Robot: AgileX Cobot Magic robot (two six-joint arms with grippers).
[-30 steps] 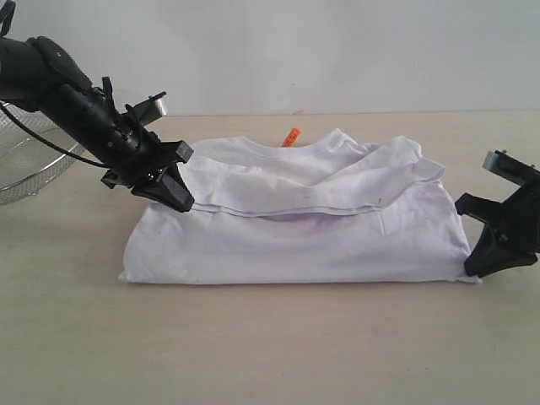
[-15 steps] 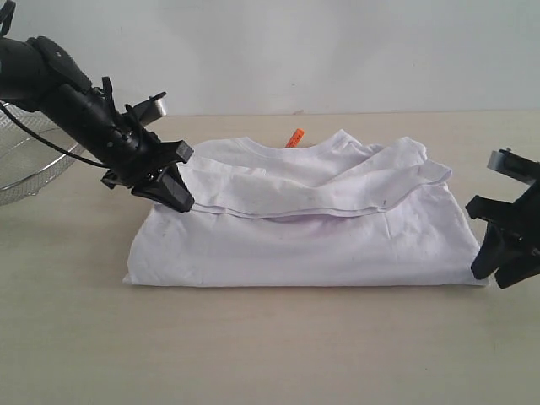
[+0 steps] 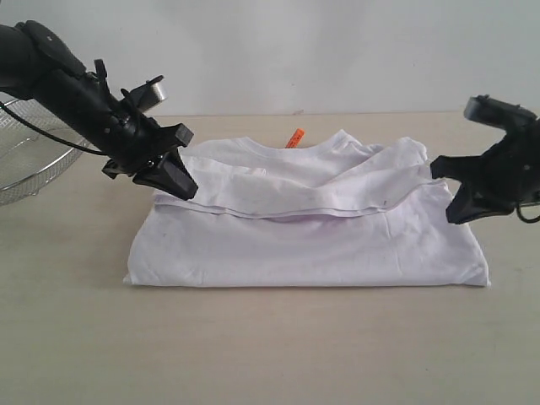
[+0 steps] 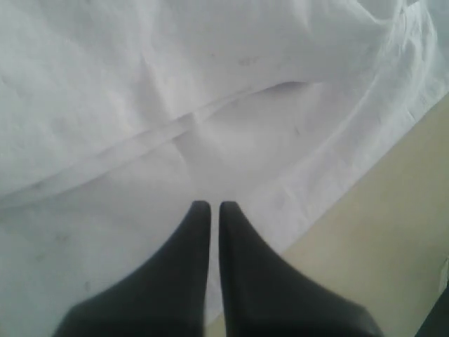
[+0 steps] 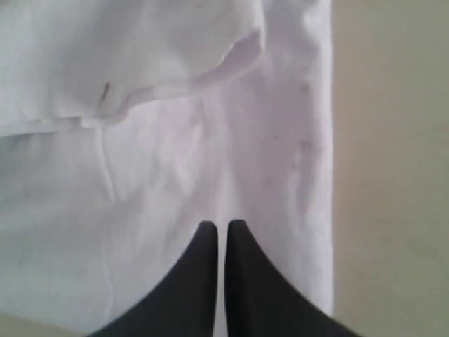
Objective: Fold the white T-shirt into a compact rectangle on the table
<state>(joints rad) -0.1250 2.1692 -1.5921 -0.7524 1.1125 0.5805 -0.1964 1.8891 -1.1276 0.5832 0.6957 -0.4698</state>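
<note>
The white T-shirt (image 3: 304, 228) lies folded in a wide rectangle on the table (image 3: 270, 346). Its collar and orange neck tag (image 3: 293, 137) face the back, and a folded layer lies across its upper half. My left gripper (image 3: 183, 189) is shut, its tip just above the left end of that layer. In the left wrist view the left gripper (image 4: 210, 206) hangs over the white cloth (image 4: 210, 105) with nothing between its jaws. My right gripper (image 3: 458, 213) is shut and hovers over the shirt's right edge. In the right wrist view the right gripper (image 5: 221, 225) is over the shirt's edge (image 5: 309, 140), holding nothing.
A round wire-mesh basket (image 3: 25, 160) stands at the far left behind the left arm. A pale wall runs along the back of the table. Bare tabletop (image 5: 393, 175) shows to the right of the shirt and in front of it.
My right gripper has left the shirt's front right corner, risen and moved back over the right edge, opening briefly and shutting again. The corner now lies flat. My left gripper has lifted slightly.
</note>
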